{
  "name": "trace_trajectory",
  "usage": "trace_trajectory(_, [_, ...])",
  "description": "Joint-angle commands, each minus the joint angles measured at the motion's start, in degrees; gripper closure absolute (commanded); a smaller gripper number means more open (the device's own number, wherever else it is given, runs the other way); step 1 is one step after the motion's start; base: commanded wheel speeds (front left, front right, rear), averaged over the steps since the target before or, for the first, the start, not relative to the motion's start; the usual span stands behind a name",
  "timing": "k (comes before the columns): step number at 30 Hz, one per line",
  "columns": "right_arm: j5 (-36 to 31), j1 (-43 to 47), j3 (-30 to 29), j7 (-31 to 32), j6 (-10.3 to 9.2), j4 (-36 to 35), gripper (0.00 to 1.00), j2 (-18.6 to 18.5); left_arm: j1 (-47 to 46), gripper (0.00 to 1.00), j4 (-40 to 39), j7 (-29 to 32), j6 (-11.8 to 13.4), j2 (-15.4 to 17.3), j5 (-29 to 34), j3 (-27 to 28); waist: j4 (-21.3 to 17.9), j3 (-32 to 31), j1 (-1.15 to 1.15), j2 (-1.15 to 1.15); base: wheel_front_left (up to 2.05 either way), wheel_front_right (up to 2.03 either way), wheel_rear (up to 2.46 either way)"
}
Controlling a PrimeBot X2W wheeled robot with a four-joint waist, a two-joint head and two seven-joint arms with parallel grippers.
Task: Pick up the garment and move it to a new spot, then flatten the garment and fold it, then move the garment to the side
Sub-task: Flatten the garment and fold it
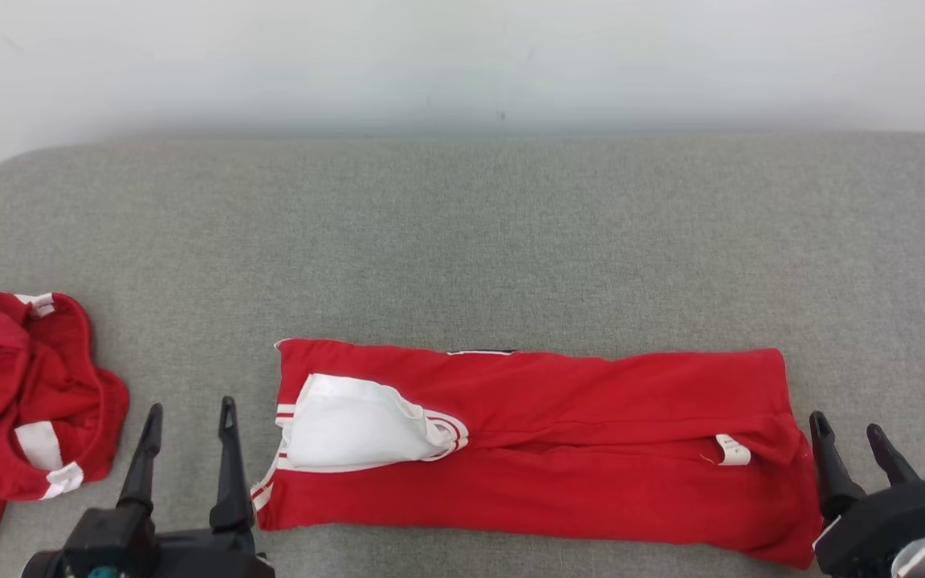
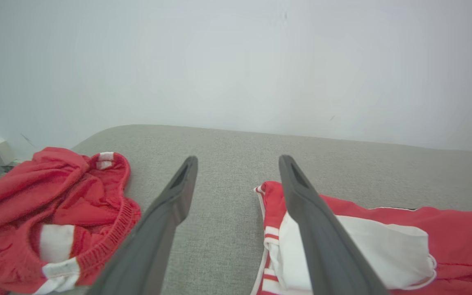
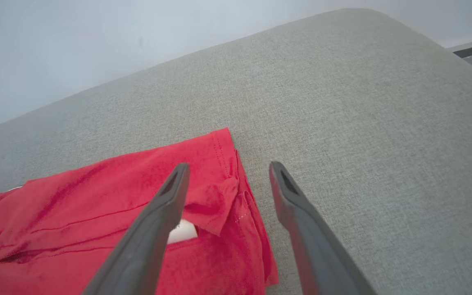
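Observation:
The garment (image 1: 559,449) is red with white trim, folded into a long flat band across the near middle of the grey surface (image 1: 462,241). A white sleeve lies on its left end, and a small white label shows near its right end. My left gripper (image 1: 188,417) stands open just left of the garment's left edge, holding nothing. In the left wrist view the left gripper (image 2: 238,164) frames bare cloth surface beside the garment (image 2: 457,241). My right gripper (image 1: 846,429) is open at the garment's right end; its own view shows the right gripper (image 3: 227,168) over the garment (image 3: 96,217) corner.
A second red and white garment (image 1: 21,401) lies crumpled at the left edge, also seen as a crumpled heap (image 2: 47,213) in the left wrist view. A pale wall (image 1: 462,56) backs the surface. The surface's rounded right corner (image 3: 445,49) drops off.

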Motion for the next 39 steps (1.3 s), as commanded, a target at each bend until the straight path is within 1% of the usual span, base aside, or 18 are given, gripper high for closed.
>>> trace_trajectory(1, [1.14, 0.95, -0.16, -1.78, 0.05, 0.81, 0.00, 0.28, 1.71, 0.00, -1.15, -0.16, -0.06, -1.13, 1.77, 1.21, 0.33, -1.06, 0.01, 0.00, 0.00, 0.00, 0.00])
trace_trajectory(4, [2.31, 1.55, -0.49, -6.47, 0.05, 3.10, 0.00, 0.26, 4.73, 0.00, -4.55, -0.16, -0.49, -4.26, 5.56, 5.33, 0.53, -2.05, 0.01, 0.00, 0.00, 0.00, 0.00])
trace_trajectory(6, [2.53, 1.71, -0.07, -9.62, 0.05, 4.78, 0.00, 0.28, 6.62, 0.00, -6.13, -0.16, -1.43, -6.21, 8.05, 7.69, 0.65, -2.62, 0.01, 0.00, 0.00, 0.00, 0.00])
trace_trajectory(10, [3.14, 1.34, 0.82, -15.27, 0.05, 8.51, 0.00, 0.27, 9.55, 0.00, -7.39, -0.16, -4.35, -9.11, 12.19, 10.92, 0.85, -3.44, 0.01, 0.00, 0.00, 0.00, 0.00])
trace_trajectory(14, [3.05, 0.65, 1.79, -17.82, 0.05, 12.57, 0.00, 0.27, 11.65, 0.00, -6.96, -0.16, -6.98, -11.17, 14.62, 12.99, 0.99, -4.13, 0.01, 0.00, 0.00, 0.00, 0.00])
trace_trajectory(16, [2.59, 0.49, 2.04, -17.36, 0.05, 14.21, 0.00, 0.25, 12.49, 0.00, -6.38, -0.17, -8.06, -11.65, 15.62, 13.80, 1.02, -4.51, 0.01, 0.00, 0.00, 0.00, 0.00])
trace_trajectory(18, [2.42, 0.09, 2.13, -15.95, 0.05, 15.28, 0.00, 0.25, 12.99, 0.00, -5.86, -0.16, -8.98, -12.10, 16.46, 14.39, 1.01, -4.86, 0.01, 0.00, 0.00, 0.00, 0.00])
trace_trajectory(21, [1.49, -0.91, 2.18, -12.60, 0.05, 15.08, 0.00, 0.26, 13.40, 0.00, -5.59, -0.16, -10.09, -12.48, 17.58, 15.17, 1.03, -5.20, 0.01, 0.00, 0.00, 0.00, 0.00])
trace_trajectory(22, [1.49, -0.91, 2.18, -12.60, 0.05, 15.08, 0.00, 0.26, 13.40, 0.00, -5.59, -0.16, -10.09, -12.48, 17.58, 15.17, 1.03, -5.20, 0.01, 0.00, 0.00, 0.00, 0.00])
trace_trajectory(26, [-0.18, -2.70, 0.20, -7.86, 0.05, 13.68, 0.00, 0.23, 13.27, 0.00, -5.28, -0.16, -11.11, -12.80, 18.74, 15.53, 1.09, -5.27, 0.01, 0.00, 0.00, 0.00, 0.00])
trace_trajectory(32, [-3.57, -6.25, -2.74, 1.91, 0.05, 13.12, 0.00, 0.21, 13.02, 0.00, -4.57, -0.16, -11.78, -12.97, 20.09, 14.96, 1.26, -4.68, 0.01, 0.00, 0.00, 0.00, 0.00])
trace_trajectory(33, [-4.54, -7.36, -3.80, 5.38, 0.05, 13.73, 0.00, 0.23, 12.64, 0.00, -4.39, -0.16, -11.97, -13.03, 20.17, 14.79, 1.46, -4.34, 0.01, 0.00, 0.00, 0.00, 0.00])
trace_trajectory(39, [-6.48, -10.19, -4.06, 13.09, 0.05, 14.42, 0.00, 0.25, 11.52, 0.00, -3.81, -0.16, -12.31, -13.08, 20.47, 14.12, 2.38, -3.06, 0.01, 0.00, 0.00, 0.00, 0.00])
